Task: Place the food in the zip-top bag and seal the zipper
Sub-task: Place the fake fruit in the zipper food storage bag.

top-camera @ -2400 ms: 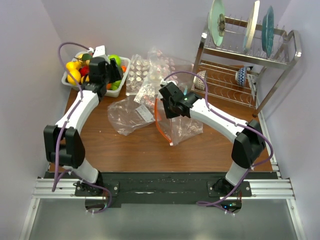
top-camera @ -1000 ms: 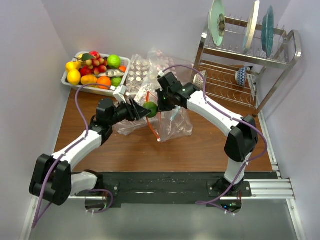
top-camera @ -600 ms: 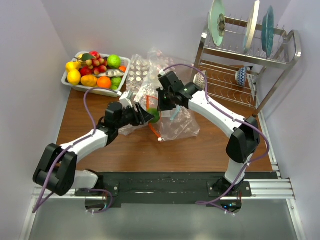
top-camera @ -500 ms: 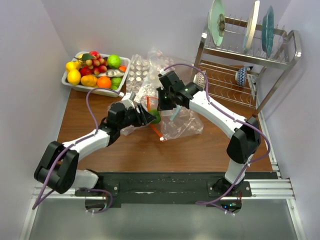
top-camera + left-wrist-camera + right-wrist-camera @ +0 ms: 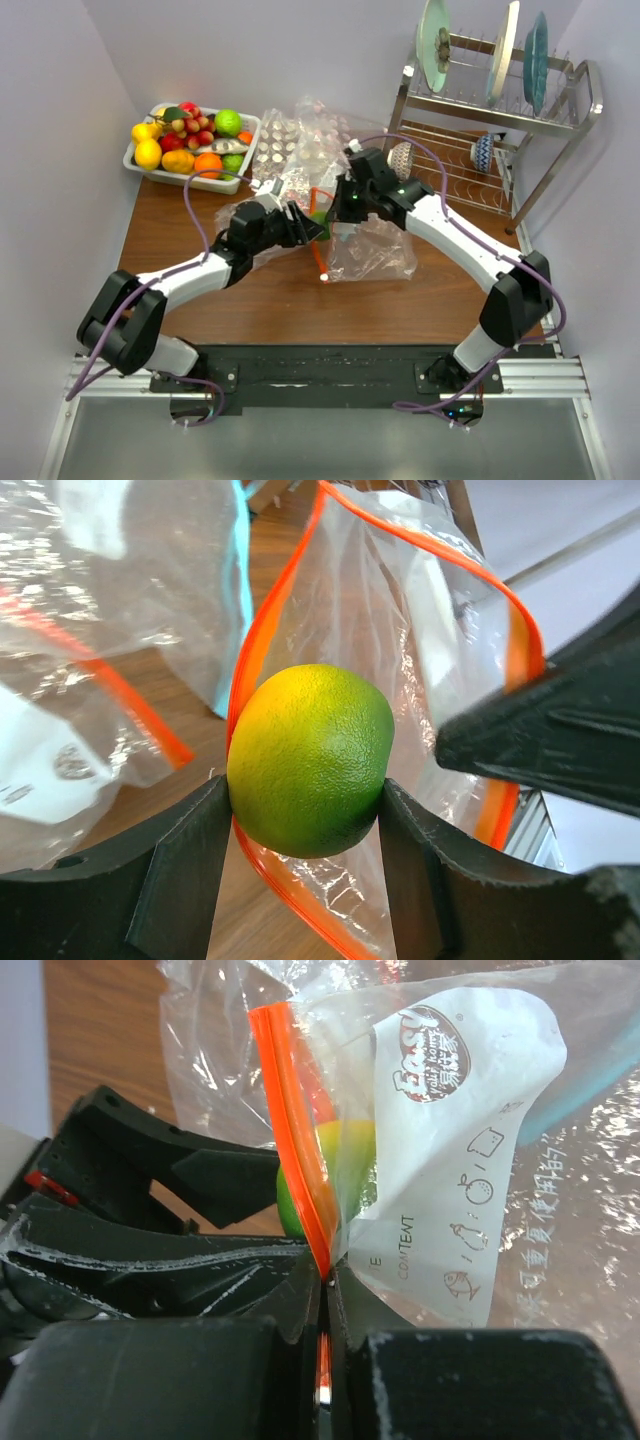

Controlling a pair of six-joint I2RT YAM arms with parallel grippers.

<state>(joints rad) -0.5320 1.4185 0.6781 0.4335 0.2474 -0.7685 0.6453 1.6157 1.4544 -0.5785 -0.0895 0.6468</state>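
My left gripper [image 5: 305, 802] is shut on a green-yellow lime [image 5: 312, 758], pressed between both pads. The lime [image 5: 318, 217] sits right at the open mouth of the clear zip-top bag [image 5: 375, 250], its orange-red zipper [image 5: 262, 630] curving around it. My right gripper [image 5: 327, 1270] is shut on the zipper [image 5: 295, 1110] and holds one lip of the bag [image 5: 470, 1110] up. Behind that lip shows the lime [image 5: 292, 1212]. In the top view the two grippers [image 5: 312, 226] [image 5: 345, 213] meet over the table's middle. More food [image 5: 185, 140] lies in a white tray [image 5: 190, 181] at the back left.
Other clear bags [image 5: 290, 150], one with a teal strip, lie crumpled behind and left of the task bag. A metal dish rack [image 5: 500, 110] with plates and a bowl [image 5: 483, 150] stands at the back right. Bare wood [image 5: 300, 300] lies in front.
My left gripper has carried the lime from the tray rightward to the bag's mouth. My right gripper, still shut on the zipper, has raised the lip.
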